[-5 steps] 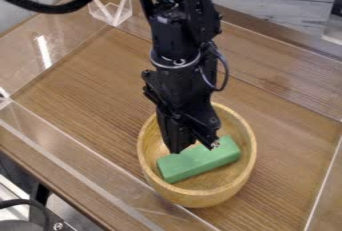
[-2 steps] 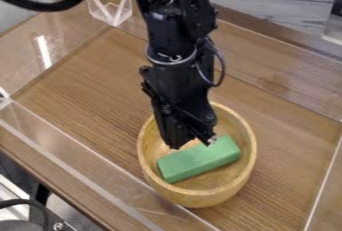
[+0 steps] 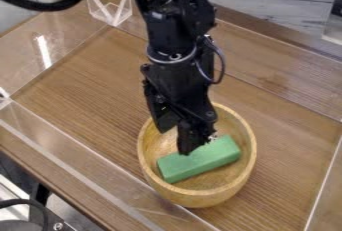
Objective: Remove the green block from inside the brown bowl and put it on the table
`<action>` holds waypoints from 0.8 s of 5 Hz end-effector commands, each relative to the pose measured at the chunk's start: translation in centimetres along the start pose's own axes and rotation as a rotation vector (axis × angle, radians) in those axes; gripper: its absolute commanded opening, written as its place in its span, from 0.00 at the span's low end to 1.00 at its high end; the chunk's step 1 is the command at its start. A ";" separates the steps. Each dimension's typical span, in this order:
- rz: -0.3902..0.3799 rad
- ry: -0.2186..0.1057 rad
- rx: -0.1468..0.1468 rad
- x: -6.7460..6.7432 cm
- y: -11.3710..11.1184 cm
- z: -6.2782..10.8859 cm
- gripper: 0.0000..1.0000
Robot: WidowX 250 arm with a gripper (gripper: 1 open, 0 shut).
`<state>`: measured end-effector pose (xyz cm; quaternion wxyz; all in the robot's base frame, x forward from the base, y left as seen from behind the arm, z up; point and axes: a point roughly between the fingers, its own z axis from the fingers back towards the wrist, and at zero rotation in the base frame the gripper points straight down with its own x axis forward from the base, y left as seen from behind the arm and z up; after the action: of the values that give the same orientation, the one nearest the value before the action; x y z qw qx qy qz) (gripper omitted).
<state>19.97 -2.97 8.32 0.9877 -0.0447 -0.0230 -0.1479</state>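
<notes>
Lower centre, block (image 3: 199, 159): green, flat inside bowl (image 3: 238, 189), long axis slanting up to the right; not yet lifted.
Gripper (image 3: 195, 135): pointing straight down over block's upper left half, tips at or just above it; contact not readable.
Jaws: parted partway, holding nothing; a second ago pressed together.
Meaning: opening to straddle block, grasp likely next.
Bowl rim: thick, close around block's ends; little slack for sideways slips.
Table (image 3: 94, 85): bare wood left of and above bowl, good drop room.
Walls (image 3: 74, 180): clear plastic, near bowl along lower left.
</notes>
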 end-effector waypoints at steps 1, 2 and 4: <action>0.003 -0.037 0.006 0.3 0.3 0.9 0.00; -0.001 -0.038 0.007 0.2 0.3 0.4 1.00; -0.006 -0.040 0.006 0.1 0.4 0.0 0.00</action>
<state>19.71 -2.87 7.74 0.9869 -0.0461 -0.0285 -0.1519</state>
